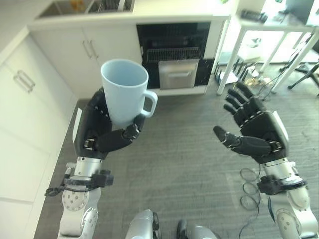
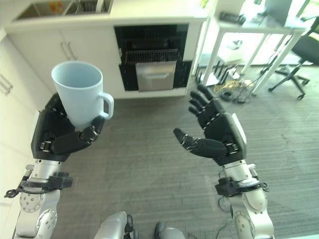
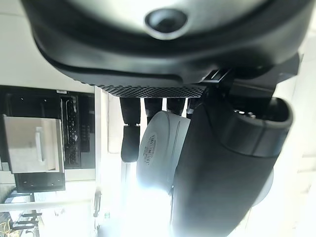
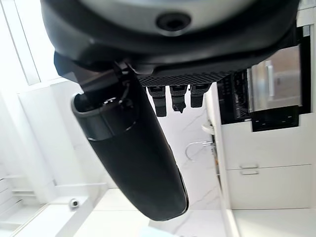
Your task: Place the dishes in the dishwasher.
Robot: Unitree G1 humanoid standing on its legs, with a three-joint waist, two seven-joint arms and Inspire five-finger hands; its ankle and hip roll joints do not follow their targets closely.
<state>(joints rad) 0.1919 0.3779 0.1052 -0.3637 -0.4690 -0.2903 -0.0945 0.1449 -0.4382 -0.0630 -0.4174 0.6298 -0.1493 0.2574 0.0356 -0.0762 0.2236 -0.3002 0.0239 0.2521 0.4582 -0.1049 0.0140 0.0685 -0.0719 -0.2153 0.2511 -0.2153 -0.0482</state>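
Observation:
A pale blue mug [image 1: 125, 89] stands upright, held up in front of me, its handle pointing right. My left hand [image 1: 102, 132] is shut on it, fingers wrapped round its lower half and thumb [image 1: 130, 132] across the front. The mug's base [image 3: 160, 148] shows past the fingers in the left wrist view. My right hand [image 1: 254, 129] hovers apart at the right, open, palm turned inward and holding nothing. The dishwasher [image 1: 173, 55] is open across the floor, set in the white cabinets, with a dark rack [image 1: 172, 53] and a steel panel [image 1: 178, 73].
White cabinets [image 1: 30, 99] run along the left and back, with a sink [image 1: 84, 6] in the counter above. A white table [image 1: 271, 30] and a chair base [image 1: 305, 72] stand at the back right. Grey carpet [image 1: 184, 149] stretches between me and the dishwasher.

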